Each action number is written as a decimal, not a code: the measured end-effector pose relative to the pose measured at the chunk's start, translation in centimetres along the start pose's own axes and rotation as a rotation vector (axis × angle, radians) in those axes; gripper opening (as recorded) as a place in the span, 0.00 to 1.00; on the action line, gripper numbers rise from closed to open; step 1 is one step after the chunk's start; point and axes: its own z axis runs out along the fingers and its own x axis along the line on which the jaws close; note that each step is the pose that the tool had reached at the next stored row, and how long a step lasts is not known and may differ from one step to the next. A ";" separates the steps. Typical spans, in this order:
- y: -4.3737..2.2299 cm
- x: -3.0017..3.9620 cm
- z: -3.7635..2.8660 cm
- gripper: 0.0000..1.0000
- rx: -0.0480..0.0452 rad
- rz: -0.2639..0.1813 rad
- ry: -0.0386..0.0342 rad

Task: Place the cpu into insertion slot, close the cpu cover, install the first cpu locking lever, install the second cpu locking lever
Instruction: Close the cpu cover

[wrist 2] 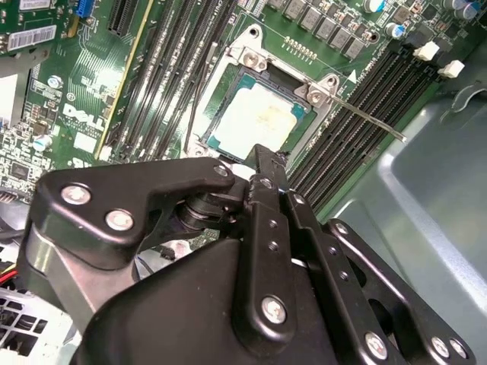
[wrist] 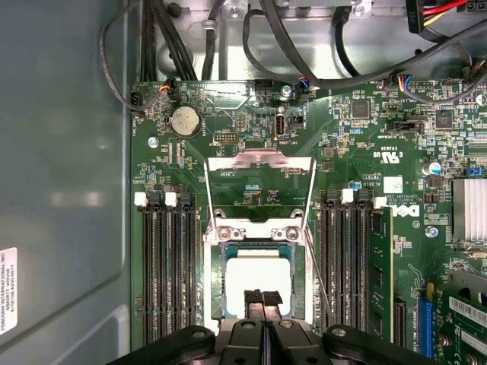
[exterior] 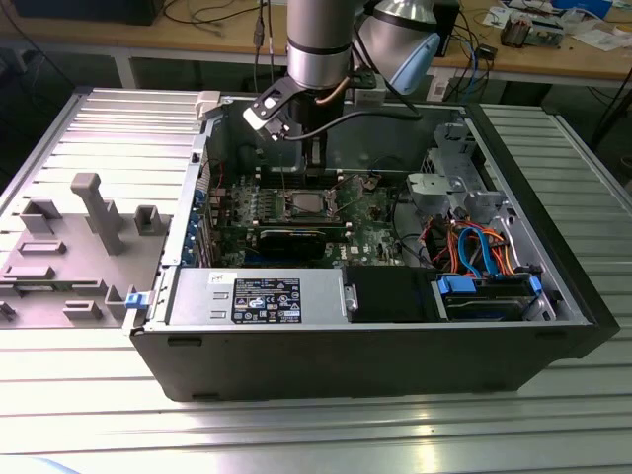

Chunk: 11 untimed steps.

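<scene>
Pincer (wrist: 263,299) pinched together, empty, just above cpu (wrist: 257,275) (cpu cover (wrist: 259,160) beyond it, flipped up): a downward nudge could skew it in insertion slot (wrist: 215,268)

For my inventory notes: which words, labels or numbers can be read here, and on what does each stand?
Label on the power supply box: too small to read.
Sticker on the case wall: too small to read.
White print on the circuit board: a maker's logo and tiny markings, too small to read.

Cpu (wrist: 257,274) near edge hidden behind fingers (wrist: 254,298), first wrist view.
</scene>
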 end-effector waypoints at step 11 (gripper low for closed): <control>0.01 0.01 -0.31 0.11 0.0000 0.000 0.0000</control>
